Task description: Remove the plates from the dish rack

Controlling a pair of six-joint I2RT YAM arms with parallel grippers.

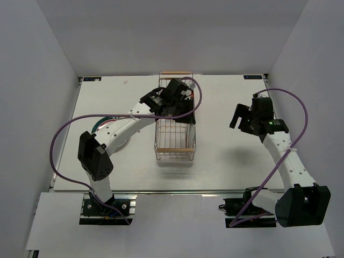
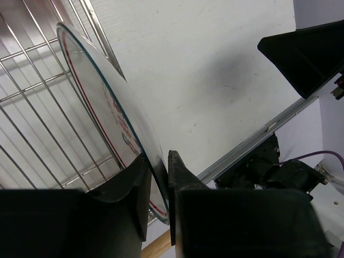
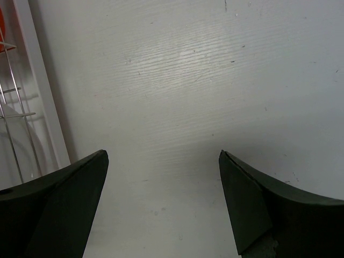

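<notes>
Left gripper [image 2: 158,161] is clamped on the rim of 1 white plate [image 2: 107,107] with red marks, standing on edge in the 1 dish rack [image 1: 174,144] mid-table. Right gripper [image 3: 163,156] has its 2 fingers spread wide over the table [image 3: 188,80], well off to the side.

Cannot see the far half of the dish rack [image 1: 174,138] under the left arm [image 1: 134,121], nor the lower part of the plate [image 2: 102,102] behind the left pincer [image 2: 157,164].

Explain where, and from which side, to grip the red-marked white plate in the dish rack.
Pinch its upper rim from above: the white plate with red marks stands on edge in the dish rack, so one finger goes on each face, as the left gripper shows.
</notes>
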